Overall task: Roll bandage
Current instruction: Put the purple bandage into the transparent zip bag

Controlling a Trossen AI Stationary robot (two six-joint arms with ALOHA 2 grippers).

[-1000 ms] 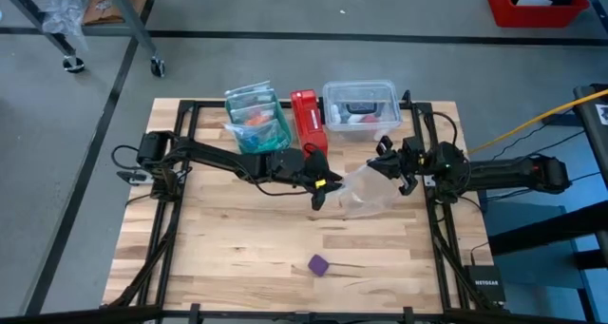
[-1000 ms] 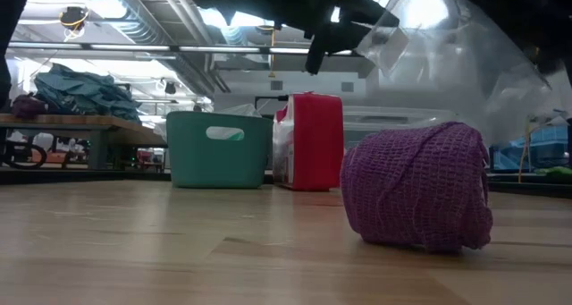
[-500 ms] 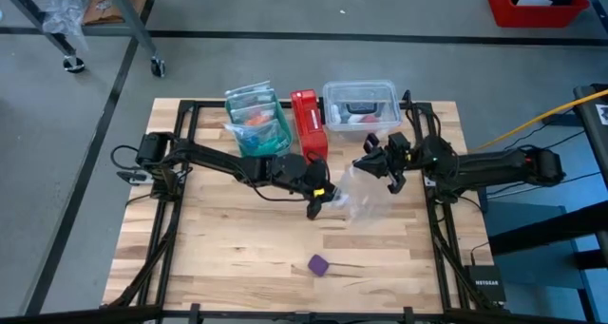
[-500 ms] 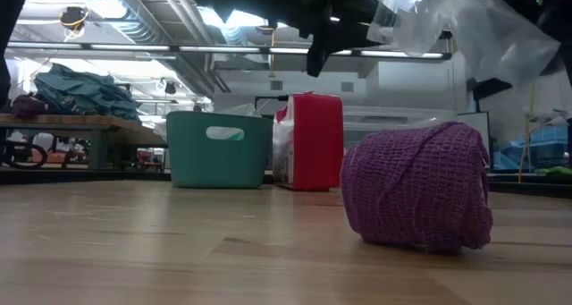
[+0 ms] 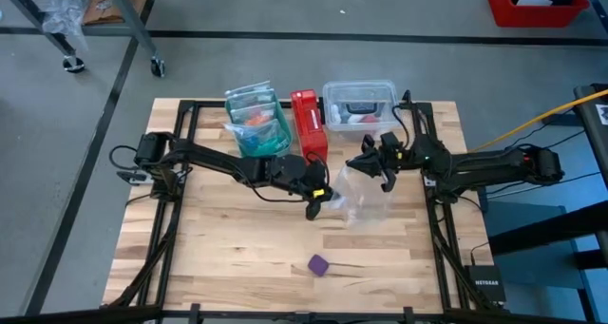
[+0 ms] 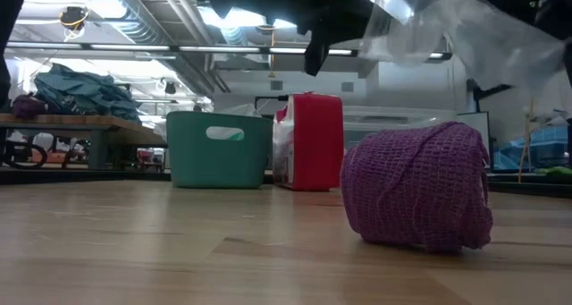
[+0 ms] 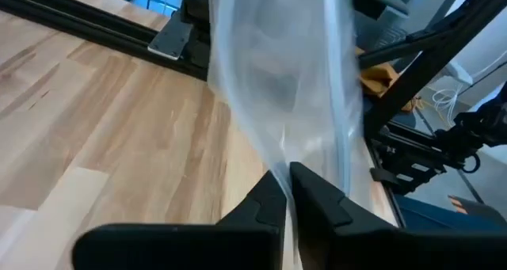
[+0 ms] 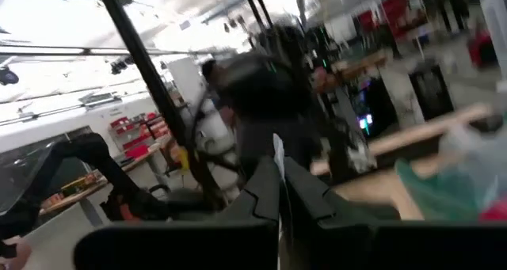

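Rough knitted-cloth bandage (image 6: 416,187) on smooth matt wooden table (image 5: 218,238)

purple knit bandage (image 5: 318,264); red box (image 5: 308,123); teal bin (image 6: 219,148); pale wood table (image 5: 209,238); my clear plastic bag (image 5: 366,193).

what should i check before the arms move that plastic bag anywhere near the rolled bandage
1. Bandage rolled and resting on the table: ok, a purple coil near the front edge, nothing touching it.
2. Left gripper grip on the clear plastic bag: ok, fingers pinched shut on the film.
3. Right gripper grip on the bag's other edge: ok, it looks shut on a thin edge, though that view is blurred.
4. Bag clear of the table: ok, in the low view it hangs above the bandage.
5. Bag mouth open enough: cannot tell.
6. Red box and bins at the back, clear of the arms: ok.
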